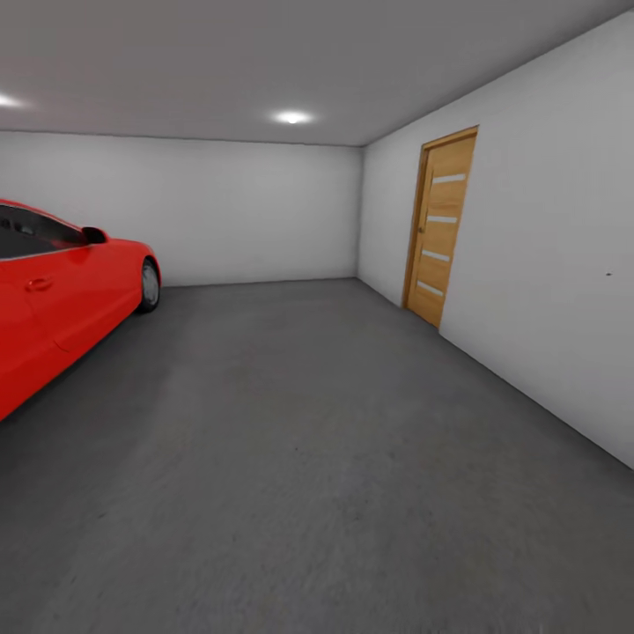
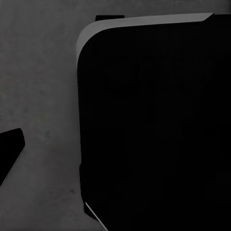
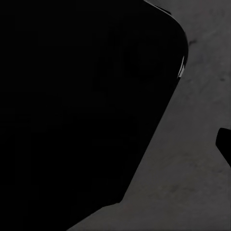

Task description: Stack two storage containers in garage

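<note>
Although the robot stands inside the garage [image 1: 264, 211], no orange-red container appears on the ground ahead, so the stacking seems, as a judgement, not yet carried out within what the head camera covers; whether either bin has been brought here cannot be told from these pictures. By size, the room comes first: plain white walls, a pale ceiling with round spotlights [image 1: 291, 116], and the floor [image 1: 317, 458], a dark grey, faintly mottled concrete stretching from the near edge to the far wall. Next comes the red car [image 1: 62, 291], parked along the robot's left side with its front wheel and door mirror visible, well apart from the wooden door [image 1: 438, 224], which is set in the wall on the robot's right, shut, with pale horizontal strips across it. The open stretch of concrete between car and door looks a fair spot for setting down the first bin. Both wrist cameras look at the same mottled grey concrete past a large black rounded body [image 2: 154, 125] of the robot itself, with a small dark tip at the edge of each picture. Neither view shows the jaws clearly enough to say whether they are spread or pressed together, and no bin can be made out between them.
</note>
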Controlling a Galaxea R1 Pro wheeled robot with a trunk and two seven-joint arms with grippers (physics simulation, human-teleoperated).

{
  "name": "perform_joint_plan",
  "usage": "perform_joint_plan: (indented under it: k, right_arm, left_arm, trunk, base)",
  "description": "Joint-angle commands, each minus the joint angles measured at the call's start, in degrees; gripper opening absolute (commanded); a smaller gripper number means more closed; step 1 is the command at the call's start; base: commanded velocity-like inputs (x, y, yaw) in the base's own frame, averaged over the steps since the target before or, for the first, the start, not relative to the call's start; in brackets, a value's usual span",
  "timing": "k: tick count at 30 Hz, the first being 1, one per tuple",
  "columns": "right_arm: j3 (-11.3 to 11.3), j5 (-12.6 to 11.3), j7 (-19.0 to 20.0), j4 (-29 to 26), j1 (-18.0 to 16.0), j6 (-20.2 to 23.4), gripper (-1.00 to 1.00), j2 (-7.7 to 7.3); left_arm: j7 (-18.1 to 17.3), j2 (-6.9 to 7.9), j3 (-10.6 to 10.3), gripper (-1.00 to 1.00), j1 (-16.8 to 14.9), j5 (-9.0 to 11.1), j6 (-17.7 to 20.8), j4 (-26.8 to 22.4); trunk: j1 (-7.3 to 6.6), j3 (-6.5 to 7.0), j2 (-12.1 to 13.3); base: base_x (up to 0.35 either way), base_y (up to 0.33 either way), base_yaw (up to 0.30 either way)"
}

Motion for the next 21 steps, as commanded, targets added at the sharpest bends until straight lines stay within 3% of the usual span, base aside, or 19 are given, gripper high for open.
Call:
perform_joint_plan:
  k: [1,21]
  right_arm:
    - [0.5,-0.6,0.0,0.0,0.0,-0.2,1.00,0.00]
    - [0.5,-0.6,0.0,0.0,0.0,-0.4,1.00,0.00]
  left_arm:
    - [0.0,0.01,0.0,1.00,0.0,0.0,-0.1,0.0]
    - [0.0,-0.77,0.3,1.00,0.0,0.5,-0.2,-0.2]
  trunk:
    - [0.00,-0.05,0.0]
    - [0.00,-0.05,0.0]
  base:
    - [0.000,0.000,-0.282]
    - [0.000,0.000,-0.280]
